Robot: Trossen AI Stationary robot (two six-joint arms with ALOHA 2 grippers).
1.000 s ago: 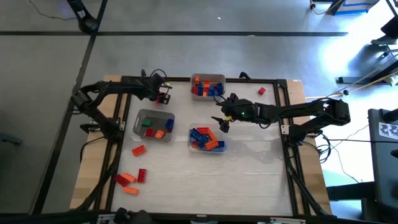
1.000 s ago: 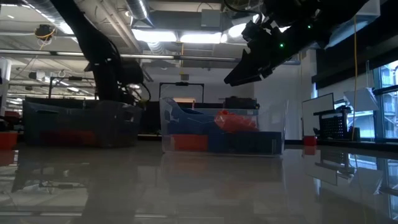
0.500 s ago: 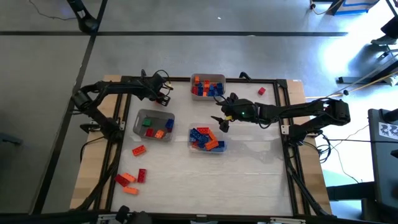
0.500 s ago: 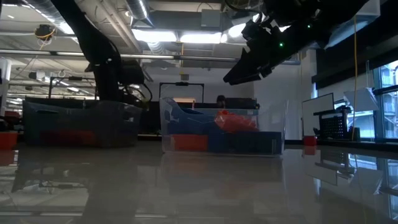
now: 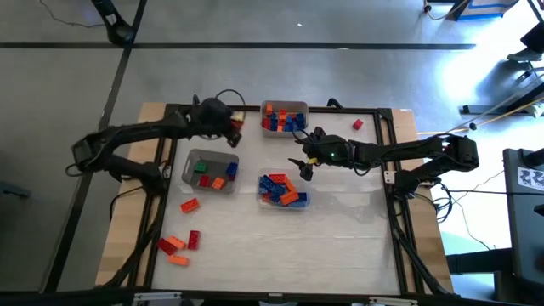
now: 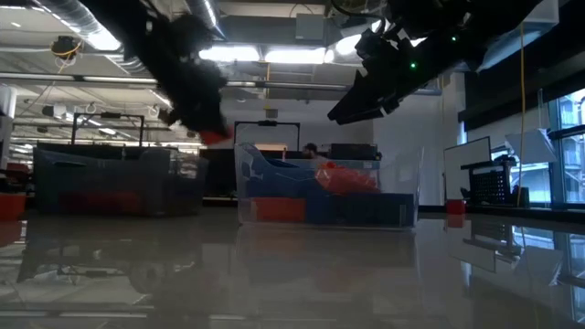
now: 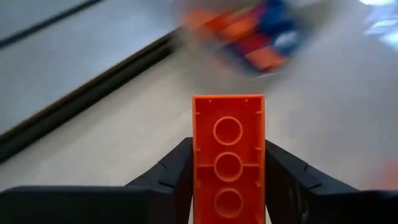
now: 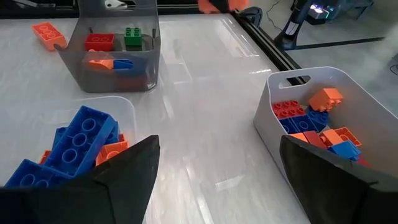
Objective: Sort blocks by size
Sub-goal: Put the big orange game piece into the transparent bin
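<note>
- My left gripper is clamped on an orange brick, fingers pressed against both long sides, hollow underside facing the wrist camera.
- In the high view the left gripper is lifted off the table, between the grey tray and the far tray, close to the far tray.
- The low view is blurred there (I think the reddish smear under the dark shape is the brick).
- My right gripper hangs with its fingers spread wide and nothing between them, above the gap between the far tray and the near clear tray.
- Far tray holds orange, blue and red bricks.
- Near clear tray holds mostly blue bricks with some orange.
- Grey tray holds red, green, orange and blue pieces.
- Loose bricks lie on the table near the left front corner; one orange brick sits just in front of the grey tray.
- One red brick lies alone near the far right edge.
</note>
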